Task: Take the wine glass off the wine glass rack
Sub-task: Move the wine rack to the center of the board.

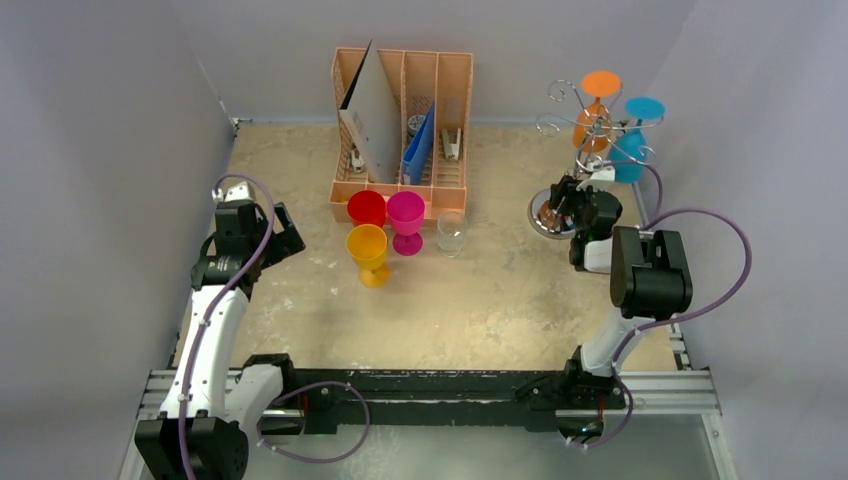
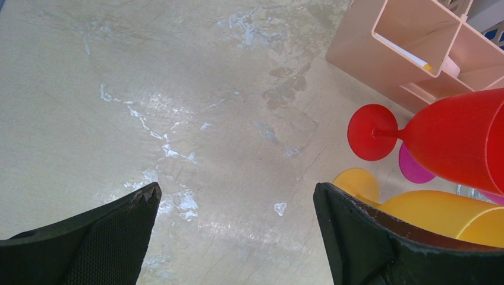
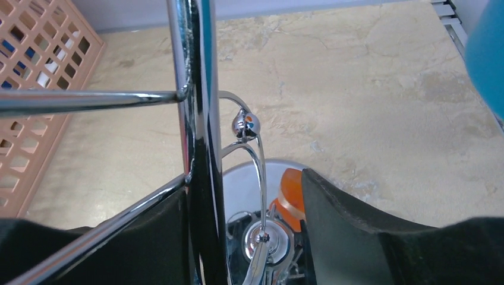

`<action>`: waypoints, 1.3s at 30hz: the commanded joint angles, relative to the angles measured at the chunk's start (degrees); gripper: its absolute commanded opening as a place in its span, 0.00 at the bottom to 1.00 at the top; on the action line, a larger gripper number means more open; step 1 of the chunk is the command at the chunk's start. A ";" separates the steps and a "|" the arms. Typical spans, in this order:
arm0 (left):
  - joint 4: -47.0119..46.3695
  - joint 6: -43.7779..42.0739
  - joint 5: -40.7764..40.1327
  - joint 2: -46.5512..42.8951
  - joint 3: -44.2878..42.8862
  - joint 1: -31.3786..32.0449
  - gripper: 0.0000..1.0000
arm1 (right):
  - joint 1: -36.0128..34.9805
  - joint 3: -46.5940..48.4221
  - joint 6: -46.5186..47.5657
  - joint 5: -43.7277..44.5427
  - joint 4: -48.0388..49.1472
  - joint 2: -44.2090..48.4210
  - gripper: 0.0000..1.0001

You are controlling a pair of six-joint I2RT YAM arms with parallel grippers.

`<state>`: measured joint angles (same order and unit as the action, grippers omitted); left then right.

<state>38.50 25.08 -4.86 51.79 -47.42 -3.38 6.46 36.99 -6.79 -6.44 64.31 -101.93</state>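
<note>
Right fingers (image 3: 356, 237) apart, straddling wine glass rack (image 3: 205, 148) stem | left fingers (image 2: 77, 249) wide, empty

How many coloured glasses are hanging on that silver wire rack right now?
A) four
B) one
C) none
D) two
D: an orange glass and a blue glass hang upside down from the looping arms of the wine glass rack.
</note>
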 commanded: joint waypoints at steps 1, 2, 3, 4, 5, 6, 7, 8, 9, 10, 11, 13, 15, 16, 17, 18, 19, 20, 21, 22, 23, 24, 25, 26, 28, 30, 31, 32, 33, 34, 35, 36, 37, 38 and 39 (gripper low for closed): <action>-1.72 0.41 0.38 0.04 -1.08 -0.48 0.99 | -0.57 -0.46 2.83 -2.67 4.75 -0.23 0.59; -1.80 0.36 0.34 0.04 -1.02 -0.46 0.99 | -0.57 -0.44 2.63 -2.78 4.62 -0.32 0.56; -1.77 0.36 0.38 0.12 -1.01 -0.46 0.99 | -0.57 -0.50 2.27 -2.91 4.61 -0.47 0.54; -1.77 0.35 0.40 0.15 -1.06 -0.42 0.98 | -0.64 -0.56 1.92 -3.03 4.71 -0.61 0.52; -1.76 0.32 0.45 0.10 -1.04 -0.47 0.99 | -0.70 -0.60 1.60 -3.19 4.88 -0.71 0.49; -1.76 0.32 0.38 0.04 -1.06 -0.49 0.99 | -0.66 -0.68 1.36 -3.52 4.98 -0.80 0.46; -1.76 0.32 0.39 0.04 -1.06 -0.45 0.99 | -0.66 -0.69 1.15 -3.75 5.01 -0.86 0.43; -1.76 0.32 0.38 0.05 -1.08 -0.48 0.99 | -0.66 -0.78 1.02 -4.10 5.22 -0.93 0.41; -1.76 0.32 0.39 -0.02 -1.06 -0.53 0.99 | -0.75 -0.91 0.70 -4.37 5.38 -1.06 0.40; -1.76 0.32 0.38 0.00 -1.03 -0.50 0.99 | -0.89 -1.01 0.58 -4.55 5.43 -1.08 0.39; -1.76 0.32 0.46 0.00 -1.03 -0.45 0.99 | -1.10 -1.08 0.59 -4.69 5.58 -1.01 0.39; -1.79 0.32 0.47 0.05 -1.02 -0.43 0.99 | -1.63 -1.24 0.69 -4.60 5.66 -0.83 0.35; -1.85 0.35 0.55 0.11 -1.06 -0.46 0.99 | -1.80 -1.47 0.72 -3.92 5.64 -0.57 0.34; -1.85 0.37 0.63 0.09 -1.07 -0.46 0.99 | -1.80 -1.68 0.72 -3.50 5.72 -0.43 0.33; -1.85 0.35 0.64 0.08 -1.02 -0.49 0.99 | -1.81 -1.78 0.80 -3.30 5.69 -0.17 0.31; -1.85 0.37 0.72 0.09 -1.02 -0.45 0.99 | -1.80 -1.86 0.81 -3.10 5.67 -0.01 0.29; -1.85 0.39 0.73 0.08 -0.94 -0.43 0.99 | -1.80 -2.03 0.91 -3.06 5.81 0.32 0.28; -1.85 0.33 0.73 0.09 -0.96 -0.45 0.99 | -1.80 -2.19 0.79 -3.21 5.82 0.63 0.26; -1.85 0.32 0.73 0.11 -0.94 -0.43 0.99 | -1.87 -2.21 0.42 -3.42 5.75 0.98 0.24; -1.78 0.39 0.73 0.08 -0.97 -0.42 0.99 | -1.86 -2.26 -0.10 -3.67 5.78 1.20 0.21; -1.77 0.38 0.73 0.10 -1.05 -0.44 0.99 | -1.84 -2.26 -0.86 -3.81 6.03 1.39 0.19; -1.76 0.36 0.66 0.04 -1.01 -0.52 0.99 | -1.89 -2.23 -1.72 -4.09 6.23 1.65 0.17; -1.76 0.40 0.65 0.05 -1.02 -0.49 0.99 | -1.89 -2.12 -2.54 -4.27 6.27 1.83 0.15; -1.76 0.35 0.64 0.04 -1.01 -0.45 0.99 | -1.95 -2.10 -3.22 -4.35 6.27 2.01 0.12; -1.68 0.39 0.58 -0.02 -1.01 -0.49 0.99 | -1.89 -1.92 -3.51 -3.73 5.92 2.45 0.06; -1.63 0.38 0.56 -0.03 -1.01 -0.49 0.99 | -1.89 -1.96 -3.49 -2.53 5.63 3.16 0.01; -1.60 0.35 0.56 -0.02 -1.01 -0.48 0.99 | -1.89 -2.01 -3.44 -2.04 5.19 3.61 0.00; -1.59 0.40 0.56 -0.03 -1.01 -0.48 0.98 | -1.90 -2.13 -3.19 -1.68 4.72 4.14 0.00; -1.59 0.33 0.56 -0.03 -1.01 -0.49 0.98 | -1.89 -2.20 -2.68 -1.39 4.13 4.68 0.00; -1.59 0.38 0.56 -0.05 -1.01 -0.47 0.98 | -1.93 -2.31 -2.05 -1.31 3.05 5.32 0.00; -1.66 0.37 0.56 -0.03 -1.04 -0.44 0.98 | -1.84 -2.63 -1.60 -0.80 2.32 6.07 0.00; -1.67 0.39 0.56 -0.02 -1.04 -0.48 0.98 | -1.84 -2.90 -0.96 -0.20 1.58 6.85 0.00; -1.67 0.41 0.60 -0.02 -1.01 -0.42 0.98 | -1.80 -2.98 -0.47 -0.01 0.72 7.70 0.00; -1.67 0.41 0.64 -0.06 -1.02 -0.47 0.98 | -1.83 -3.16 -0.14 -0.30 -0.08 8.50 0.00; -1.75 0.41 0.71 -0.03 -1.08 -0.45 0.98 | -1.80 -3.20 -0.23 -1.27 -0.77 9.11 0.00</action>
<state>38.46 25.08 -4.69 51.90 -47.42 -3.38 4.58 33.74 -11.81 -9.50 62.00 -97.89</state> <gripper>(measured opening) 0.986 0.401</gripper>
